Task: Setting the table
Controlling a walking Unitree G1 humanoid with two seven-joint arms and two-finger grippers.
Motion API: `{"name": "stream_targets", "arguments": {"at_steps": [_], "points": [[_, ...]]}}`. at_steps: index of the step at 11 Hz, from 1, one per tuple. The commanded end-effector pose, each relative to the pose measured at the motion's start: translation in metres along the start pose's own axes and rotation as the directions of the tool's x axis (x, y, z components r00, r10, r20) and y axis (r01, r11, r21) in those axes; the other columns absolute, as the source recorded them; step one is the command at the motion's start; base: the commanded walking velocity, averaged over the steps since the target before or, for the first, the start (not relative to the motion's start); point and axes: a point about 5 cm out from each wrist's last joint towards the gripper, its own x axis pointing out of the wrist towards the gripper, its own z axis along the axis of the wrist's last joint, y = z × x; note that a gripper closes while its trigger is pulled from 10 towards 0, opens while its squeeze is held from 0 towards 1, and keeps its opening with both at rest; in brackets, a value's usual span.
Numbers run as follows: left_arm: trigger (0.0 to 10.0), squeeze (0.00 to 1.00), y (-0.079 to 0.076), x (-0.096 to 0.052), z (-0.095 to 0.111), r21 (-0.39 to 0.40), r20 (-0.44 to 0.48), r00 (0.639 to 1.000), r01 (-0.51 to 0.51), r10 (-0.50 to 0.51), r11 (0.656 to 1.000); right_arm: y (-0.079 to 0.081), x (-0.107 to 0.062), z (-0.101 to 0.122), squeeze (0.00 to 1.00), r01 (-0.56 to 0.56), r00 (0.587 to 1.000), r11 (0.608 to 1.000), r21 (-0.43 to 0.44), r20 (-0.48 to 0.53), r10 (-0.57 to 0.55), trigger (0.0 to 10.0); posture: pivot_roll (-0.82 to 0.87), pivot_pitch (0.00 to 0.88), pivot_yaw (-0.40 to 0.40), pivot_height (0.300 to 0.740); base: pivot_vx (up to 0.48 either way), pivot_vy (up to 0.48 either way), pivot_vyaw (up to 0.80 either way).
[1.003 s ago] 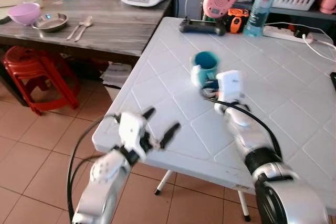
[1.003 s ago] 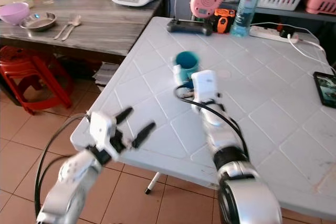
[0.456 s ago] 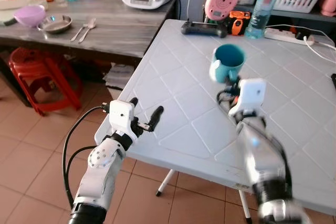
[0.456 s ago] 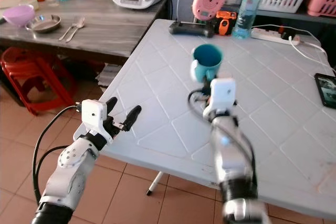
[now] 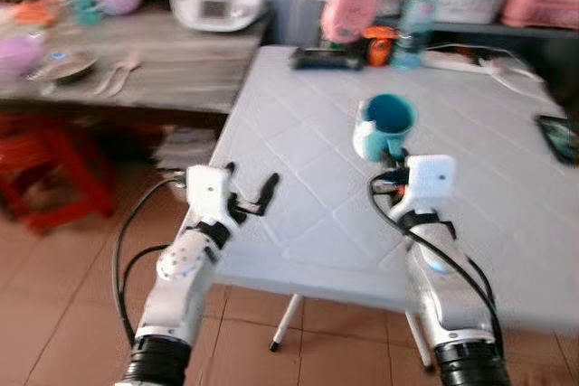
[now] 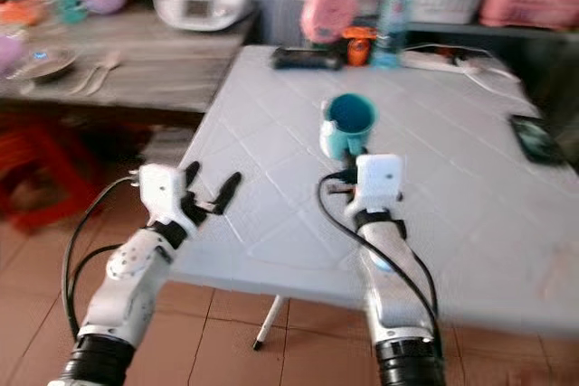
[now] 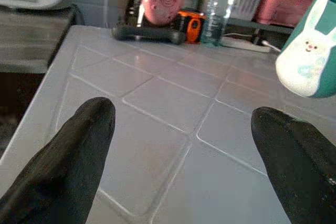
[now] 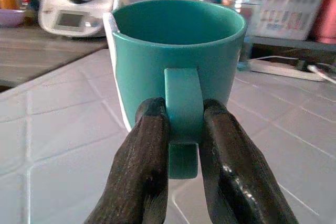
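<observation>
Right wrist view gives the clearest look: the right gripper has both black fingers pinched tight on the handle of the teal mug, one finger on each side, mug upright with its mouth open to the top. From the head camera, the mug sits above the white table, near the middle, ahead of the right wrist. Over at the table's near left edge, the left gripper hovers with fingers spread wide apart, gripping nothing.

Water bottle, pink speaker
</observation>
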Motion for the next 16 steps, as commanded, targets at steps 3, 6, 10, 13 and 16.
{"name": "stream_targets", "arguments": {"at_steps": [3, 6, 10, 13, 16], "points": [[10.0, 0.00, -0.001, 0.003, -0.001, 0.007, 0.002, 1.000, -0.007, 0.007, 1.000, -0.002, -0.001, 0.008, 0.00, 0.020, 1.000, 1.000, 0.006, 0.010, -0.020, 10.0, -0.01, 0.008, 0.022, 0.740, 0.000, 0.419, -0.73], [10.0, 0.00, 0.000, 0.004, -0.002, 0.007, -0.001, 1.000, -0.006, 0.006, 1.000, 0.000, -0.002, 0.009, 0.00, 0.022, 1.000, 1.000, 0.011, 0.010, -0.022, 10.0, -0.01, 0.012, 0.030, 0.740, 0.000, 0.453, -0.20], [10.0, 0.00, 0.002, 0.007, 0.000, 0.023, 0.009, 0.999, -0.031, 0.031, 0.999, -0.001, -0.003, 0.012, 0.00, 0.022, 1.000, 1.000, -0.005, 0.022, -0.022, 10.0, -0.01, 0.013, 0.033, 0.740, 0.000, 0.459, 0.00], [10.0, 0.00, 0.016, 0.006, 0.002, 0.082, 0.014, 0.992, -0.129, 0.129, 0.988, -0.001, -0.006, 0.013, 0.00, 0.029, 0.999, 1.000, -0.010, 0.031, -0.029, 10.0, -0.01, 0.018, 0.035, 0.740, 0.000, 0.456, 0.00], [10.0, 0.00, 0.028, 0.004, 0.002, 0.123, 0.017, 0.982, -0.191, 0.191, 0.974, -0.005, -0.012, 0.012, 0.00, 0.041, 0.999, 0.999, -0.020, 0.032, -0.040, 10.0, -0.01, 0.019, 0.035, 0.740, 0.000, 0.460, 0.37]]}}
